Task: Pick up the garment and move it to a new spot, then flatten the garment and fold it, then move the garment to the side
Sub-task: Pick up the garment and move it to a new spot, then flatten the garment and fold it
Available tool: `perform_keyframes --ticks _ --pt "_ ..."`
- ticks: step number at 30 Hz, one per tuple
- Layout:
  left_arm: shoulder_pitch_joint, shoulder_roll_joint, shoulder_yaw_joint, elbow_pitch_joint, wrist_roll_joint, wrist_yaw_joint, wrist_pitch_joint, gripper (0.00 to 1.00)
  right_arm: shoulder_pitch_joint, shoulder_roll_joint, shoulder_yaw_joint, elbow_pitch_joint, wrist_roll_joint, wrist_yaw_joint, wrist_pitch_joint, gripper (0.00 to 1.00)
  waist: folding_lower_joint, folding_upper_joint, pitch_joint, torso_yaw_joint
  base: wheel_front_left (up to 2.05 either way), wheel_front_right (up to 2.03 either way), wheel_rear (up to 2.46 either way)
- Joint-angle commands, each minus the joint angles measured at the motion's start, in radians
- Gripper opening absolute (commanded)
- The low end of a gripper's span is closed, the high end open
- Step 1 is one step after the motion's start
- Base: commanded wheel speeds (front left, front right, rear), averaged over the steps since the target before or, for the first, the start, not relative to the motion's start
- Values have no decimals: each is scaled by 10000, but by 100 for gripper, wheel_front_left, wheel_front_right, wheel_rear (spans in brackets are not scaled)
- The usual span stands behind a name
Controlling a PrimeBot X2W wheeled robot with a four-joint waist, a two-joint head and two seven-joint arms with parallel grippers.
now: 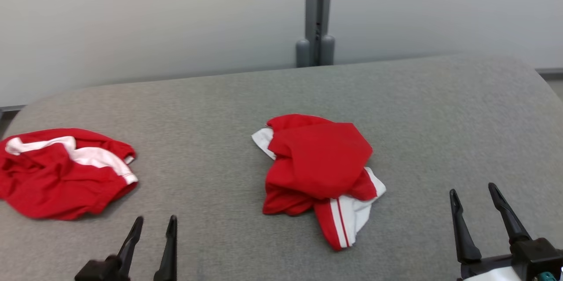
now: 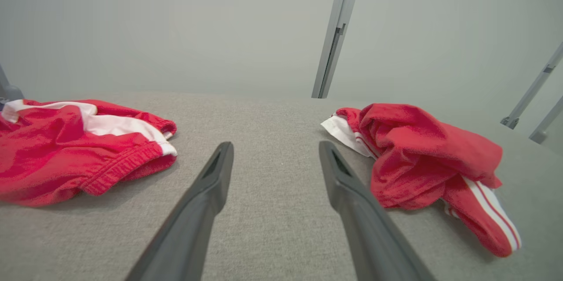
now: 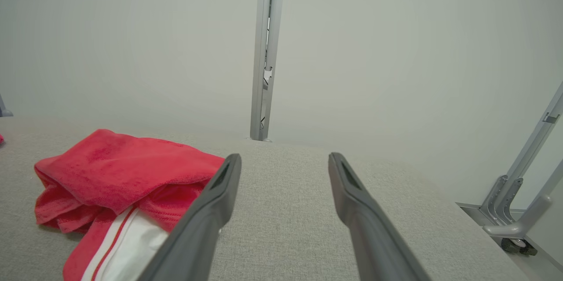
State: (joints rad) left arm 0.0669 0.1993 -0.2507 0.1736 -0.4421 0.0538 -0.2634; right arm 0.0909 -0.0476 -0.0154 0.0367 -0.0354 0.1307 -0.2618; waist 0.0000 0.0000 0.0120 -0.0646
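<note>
Dark left claw (image 1: 156, 218), right claw (image 1: 472, 188) — agape (empty)

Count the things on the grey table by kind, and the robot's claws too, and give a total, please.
Red-and-white garments: 2 (centre garment, left garment)
Claws: 2 (left claw, right claw)
Total: 4

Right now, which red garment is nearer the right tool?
The centre garment with the striped white panel; the other garment lies far left, beyond the left tool.
</note>
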Motion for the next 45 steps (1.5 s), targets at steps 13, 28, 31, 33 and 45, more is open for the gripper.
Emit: perform_keyframes --ticks 13,28,31,33,45 --pt "1698 -1092 2655 -913 1626 -1345 -18 100 766 -51 -476 405 187 1 -49 100 0 0 -682 1030 0 0 0" --pt "856 -1332 234 -773 615 -1848 292 100 232 -53 -230 434 311 1 -49 100 0 0 -139 -11 0 0 0" --pt "88 -879 -1588 -790 -527 -1835 1267 100 -19 -50 -92 369 338 1 -49 100 0 0 194 -552 0 0 0" --pt "-461 -832 -2341 -637 -1286 -1837 1922 100 -187 -53 -35 301 419 1 -49 100 0 0 483 -930 0 0 0" --pt "-2617 -585 -3105 2361 -2214 -1703 3266 100 -704 -44 123 236 938 1 -49 100 0 0 1624 -2780 0 0 0"
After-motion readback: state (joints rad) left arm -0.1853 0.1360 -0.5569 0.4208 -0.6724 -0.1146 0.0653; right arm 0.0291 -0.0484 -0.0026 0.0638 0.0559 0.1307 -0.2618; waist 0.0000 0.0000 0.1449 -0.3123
